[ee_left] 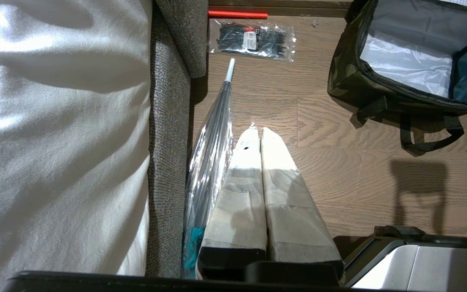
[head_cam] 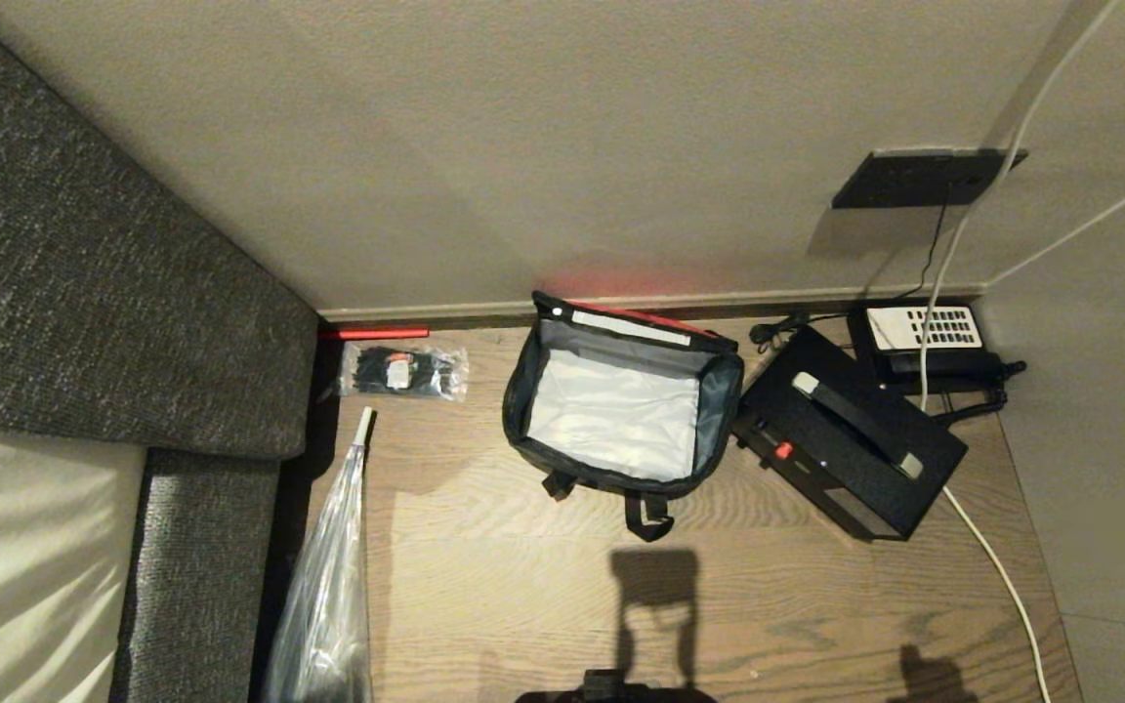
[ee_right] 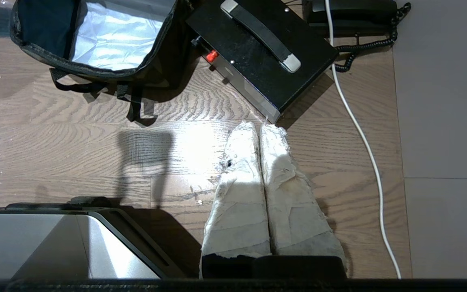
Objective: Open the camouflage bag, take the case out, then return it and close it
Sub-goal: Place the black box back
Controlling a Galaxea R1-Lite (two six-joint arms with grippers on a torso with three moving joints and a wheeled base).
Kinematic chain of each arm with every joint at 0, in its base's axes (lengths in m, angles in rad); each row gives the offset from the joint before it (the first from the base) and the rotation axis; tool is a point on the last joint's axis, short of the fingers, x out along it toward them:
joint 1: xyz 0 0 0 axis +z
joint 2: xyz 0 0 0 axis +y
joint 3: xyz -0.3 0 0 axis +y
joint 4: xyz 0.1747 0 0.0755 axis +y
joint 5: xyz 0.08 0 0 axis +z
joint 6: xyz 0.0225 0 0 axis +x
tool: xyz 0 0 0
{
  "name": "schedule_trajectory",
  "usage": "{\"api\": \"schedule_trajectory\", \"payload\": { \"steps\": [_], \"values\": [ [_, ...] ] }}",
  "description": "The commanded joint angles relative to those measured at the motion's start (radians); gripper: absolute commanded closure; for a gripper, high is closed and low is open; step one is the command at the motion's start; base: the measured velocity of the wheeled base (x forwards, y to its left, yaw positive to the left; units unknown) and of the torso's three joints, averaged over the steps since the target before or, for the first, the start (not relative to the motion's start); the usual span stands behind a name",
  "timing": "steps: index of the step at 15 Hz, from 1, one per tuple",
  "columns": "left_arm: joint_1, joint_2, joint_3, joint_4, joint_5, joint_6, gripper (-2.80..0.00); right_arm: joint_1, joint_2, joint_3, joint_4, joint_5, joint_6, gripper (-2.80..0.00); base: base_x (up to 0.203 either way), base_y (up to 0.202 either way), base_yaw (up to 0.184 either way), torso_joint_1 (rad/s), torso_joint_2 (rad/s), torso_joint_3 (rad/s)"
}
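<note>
**Bag Open on the Floor, Both Arms Hanging Back**

The camouflage bag [head_cam: 621, 410] sits on the wood floor [head_cam: 523, 586] near the baseboard, its lid [head_cam: 636, 322] thrown back against the wall so that a strip of red lining shows along the far edge. Looking down into it, I see only a pale silvery lining on the bottom and dark side walls; nothing lies inside that I can make out, and the case is not visible in any view. Two black strap handles [head_cam: 648, 516] trail off the near side of the bag onto the floor.

Just beside the bag, on the robot's right, stands a black box with a carry handle [head_cam: 846, 444] and a small red knob, set at an angle. Behind that, against the wall, is a black telephone with a white keypad [head_cam: 919, 337], and a white cable [head_cam: 997, 566] runs down past both. On the robot's left, well apart from the bag, lies a clear packet of black ties [head_cam: 404, 371], with a red stick [head_cam: 374, 333] along the baseboard beyond it and a clear-wrapped umbrella [head_cam: 333, 576] lying beside the grey sofa [head_cam: 104, 293].

The left gripper [ee_left: 256, 130] hangs over bare floor next to the umbrella, its cloth-wrapped fingers pressed together and holding nothing. The right gripper [ee_right: 257, 126] hangs over the floor near the corner of the black box, fingers likewise closed tight and empty. Neither touches the bag.
</note>
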Motion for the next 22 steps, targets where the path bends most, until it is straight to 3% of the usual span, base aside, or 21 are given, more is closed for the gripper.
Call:
{"api": "schedule_trajectory", "payload": {
  "steps": [1, 10, 12, 16, 22],
  "values": [
    [0.0, 0.0, 0.003, 0.0, 0.0, 0.0, 0.0, 0.0, 0.0, 0.0, 0.0, 0.001, 0.0, 0.0, 0.0, 0.0, 0.0, 0.0, 0.0, 0.0],
    [0.0, 0.0, 0.003, 0.0, 0.0, 0.0, 0.0, 0.0, 0.0, 0.0, 0.002, 0.002, -0.005, 0.0, 0.0, 0.0, 0.0, 0.0, 0.0, 0.0],
    [0.0, 0.0, 0.003, 0.0, 0.0, 0.0, 0.0, 0.0, 0.0, -0.001, 0.005, 0.013, -0.077, 0.0, 0.0, 0.0, 0.0, 0.0, 0.0, 0.0],
    [0.0, 0.0, 0.003, 0.0, 0.0, 0.0, 0.0, 0.0, 0.002, -0.005, 0.02, 0.013, -0.091, 0.0, 0.0, 0.0, 0.0, 0.0, 0.0, 0.0],
    [0.0, 0.0, 0.003, 0.0, 0.0, 0.0, 0.0, 0.0, 0.002, -0.006, 0.023, 0.01, -0.056, 0.0, 0.0, 0.0, 0.0, 0.0, 0.0, 0.0]
  ]
}}
